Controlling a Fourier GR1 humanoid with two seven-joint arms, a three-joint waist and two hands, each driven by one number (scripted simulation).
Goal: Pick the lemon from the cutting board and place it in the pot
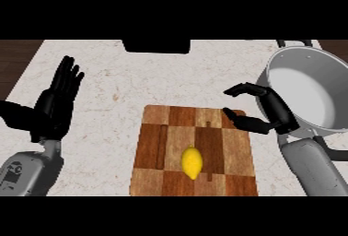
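A yellow lemon (192, 162) lies on the lower middle of a brown checkered cutting board (158, 152). A large silver pot (299, 80) stands at the right, its inside bare. My right hand (270, 112) hovers over the board's upper right corner, between the lemon and the pot, with fingers and thumb curved apart around nothing. It is up and to the right of the lemon, not touching it. My left hand (54, 106) rests at the left with straight fingers pointing up.
A pale speckled counter (136, 78) carries the board and pot. A black object (156, 45) sits at the counter's far edge. Dark wood floor (17, 60) shows past the counter's left edge. The pot's handle (333, 152) sticks out behind my right forearm.
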